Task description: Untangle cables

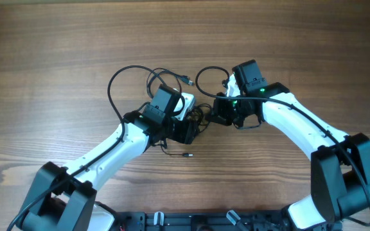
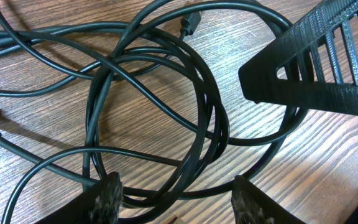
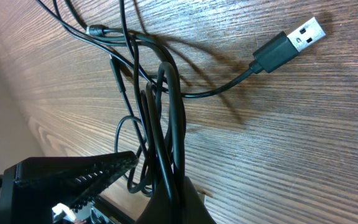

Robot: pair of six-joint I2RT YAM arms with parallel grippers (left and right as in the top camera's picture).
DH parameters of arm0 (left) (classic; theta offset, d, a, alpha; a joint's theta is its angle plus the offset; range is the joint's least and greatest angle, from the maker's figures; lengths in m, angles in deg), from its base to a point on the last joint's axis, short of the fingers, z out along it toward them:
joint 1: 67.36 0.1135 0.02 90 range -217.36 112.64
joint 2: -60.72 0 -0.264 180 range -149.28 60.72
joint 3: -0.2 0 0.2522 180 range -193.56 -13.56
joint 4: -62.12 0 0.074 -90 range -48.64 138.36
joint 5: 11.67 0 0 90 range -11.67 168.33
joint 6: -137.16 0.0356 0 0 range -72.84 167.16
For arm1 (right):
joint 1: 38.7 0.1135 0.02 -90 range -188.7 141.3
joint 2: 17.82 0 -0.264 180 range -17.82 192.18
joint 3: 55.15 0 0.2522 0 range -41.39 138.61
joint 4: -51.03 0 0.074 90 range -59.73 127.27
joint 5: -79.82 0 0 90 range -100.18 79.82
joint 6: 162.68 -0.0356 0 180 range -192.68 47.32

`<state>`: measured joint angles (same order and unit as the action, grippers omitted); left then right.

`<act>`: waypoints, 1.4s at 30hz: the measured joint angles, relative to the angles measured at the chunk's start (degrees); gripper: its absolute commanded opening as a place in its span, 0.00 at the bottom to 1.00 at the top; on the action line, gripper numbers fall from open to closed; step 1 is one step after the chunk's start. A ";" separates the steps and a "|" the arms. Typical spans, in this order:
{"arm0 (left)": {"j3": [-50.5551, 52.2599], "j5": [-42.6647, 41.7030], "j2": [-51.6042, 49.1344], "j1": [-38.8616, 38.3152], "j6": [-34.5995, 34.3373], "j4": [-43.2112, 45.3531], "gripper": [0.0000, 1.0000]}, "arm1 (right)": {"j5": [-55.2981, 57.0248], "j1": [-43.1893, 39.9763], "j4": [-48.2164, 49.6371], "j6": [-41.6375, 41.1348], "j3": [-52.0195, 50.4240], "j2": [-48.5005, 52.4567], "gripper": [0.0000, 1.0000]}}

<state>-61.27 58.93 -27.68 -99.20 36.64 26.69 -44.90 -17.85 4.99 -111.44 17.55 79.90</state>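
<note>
Overhead: the cables [image 1: 161,78] sit knotted at mid-table [image 1: 56,38], loops straying toward the far side. The left gripper [image 1: 188,128] and right gripper [image 1: 218,114] meet close together over the tangle. From up here neither pair of jaws can be read.

Left wrist: the left gripper [image 2: 179,200] stands with its jaws apart, astride the near edge of a coil of cables [image 2: 207,93], strands running between the fingers but not pinched. The right gripper's ribbed finger [image 2: 319,68] hangs just right of the coil. If these jaws close here they would likely take several strands at once, so a pull would drag the whole coil rather than free one cable.

Right wrist: the right gripper [image 3: 151,186] is shut beside a bundle of cables [image 3: 166,106], several strands together. A USB plug [image 3: 291,38] lies loose at the far right. With both arms this near, pulling apart could cinch the crossings tight, and the plug could snag in a loop.
</note>
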 measured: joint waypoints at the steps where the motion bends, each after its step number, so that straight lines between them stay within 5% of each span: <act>1: 0.00 0.00 -0.15 0.00 -0.02 0.24 0.61 | 0.00 0.00 0.00 0.00 0.00 -0.02 0.04; 7: 0.00 -0.15 -3.48 0.00 -0.02 2.51 0.60 | 0.00 0.00 0.00 0.00 0.00 -0.02 0.04; 14: 0.00 -0.17 -4.39 0.00 -0.04 3.39 0.14 | 0.00 0.00 0.00 0.00 0.00 0.00 0.04; 17: 0.02 -0.20 -4.39 -0.04 0.52 3.69 0.04 | 0.00 0.00 -0.02 0.00 0.00 -0.02 0.04; 26: 0.04 -0.20 -3.80 0.31 0.55 3.04 0.04 | 3.30 0.07 -4.72 0.00 0.00 0.00 0.04; 35: 0.20 -3.48 5.57 6.73 -0.94 -3.32 0.04 | 28.20 0.44 -13.86 0.04 0.00 -0.02 0.11; 42: 0.20 -5.57 6.99 9.94 -1.25 -7.67 0.04 | 32.61 -0.72 -12.72 -0.39 0.00 -0.02 0.18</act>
<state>-61.07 53.36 -20.68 -89.25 35.39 19.01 -12.29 -18.58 -7.73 -111.84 17.55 79.87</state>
